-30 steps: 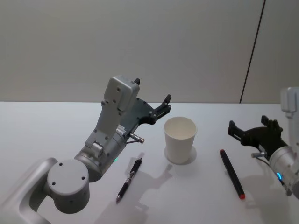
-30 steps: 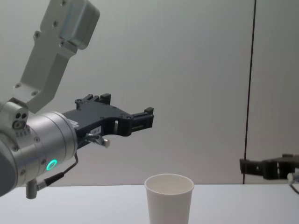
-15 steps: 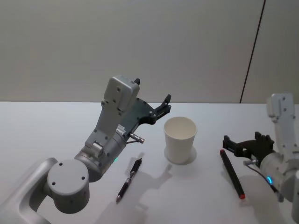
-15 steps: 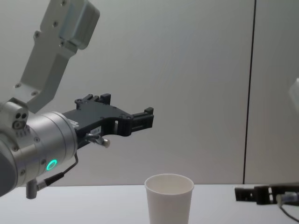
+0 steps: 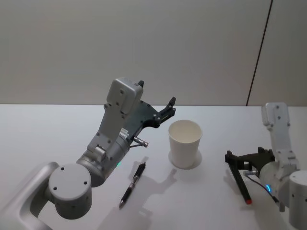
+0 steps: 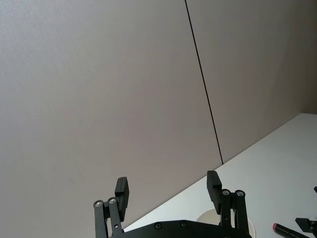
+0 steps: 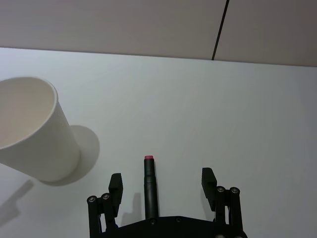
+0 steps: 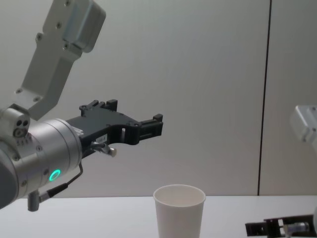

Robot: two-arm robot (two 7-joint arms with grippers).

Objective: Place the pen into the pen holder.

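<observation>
Two pens: both lie flat on the table [image 5: 48, 129], one on either side of the pen holder [image 5: 185, 143].
red-tipped pen [image 5: 238, 179]: at 4 o'clock from the pen holder, near it but apart, running from 11 to 5 o'clock.
pen holder: white paper cup, upright, mouth open upward.
right gripper [image 7: 162, 178]: low over the red-tipped pen, reaching in from 5 o'clock; fingers [image 7: 115, 182] spread wide astride the barrel, touching neither side.
dark pen [image 5: 132, 184]: at 7 o'clock from the pen holder.
left gripper [image 5: 156, 93]: raised at 10 o'clock of the pen holder, forearm slanting upward, fingers parted and empty.
</observation>
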